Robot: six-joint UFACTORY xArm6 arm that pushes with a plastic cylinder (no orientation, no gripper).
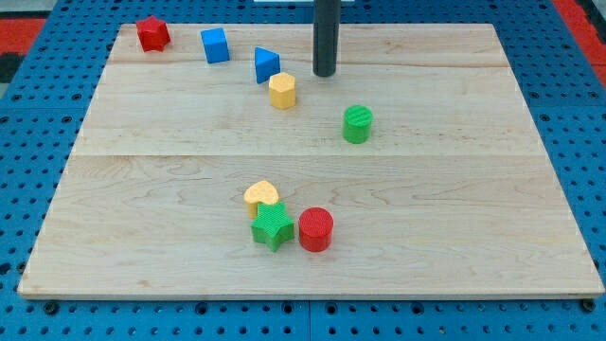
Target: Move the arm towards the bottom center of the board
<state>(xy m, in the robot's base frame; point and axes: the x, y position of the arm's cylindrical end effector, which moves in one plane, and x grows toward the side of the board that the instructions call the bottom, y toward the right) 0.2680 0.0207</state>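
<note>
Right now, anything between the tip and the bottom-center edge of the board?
Yes. In the camera view, my tip is near the top; the red cylinder, green star and yellow heart cluster sits roughly between.

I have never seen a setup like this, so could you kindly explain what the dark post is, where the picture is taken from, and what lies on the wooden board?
There is one picture; where its camera is mounted is not on record. The dark post is the robot arm's rod; my tip slides on the wooden board and pushes blocks. It holds nothing.

Near the view's top lie a red star, a blue cube, a blue triangle, a yellow hexagon and a green cylinder. My tip stands just right of the triangle and hexagon.

Lower down cluster a yellow heart, a green star and a red cylinder.
</note>
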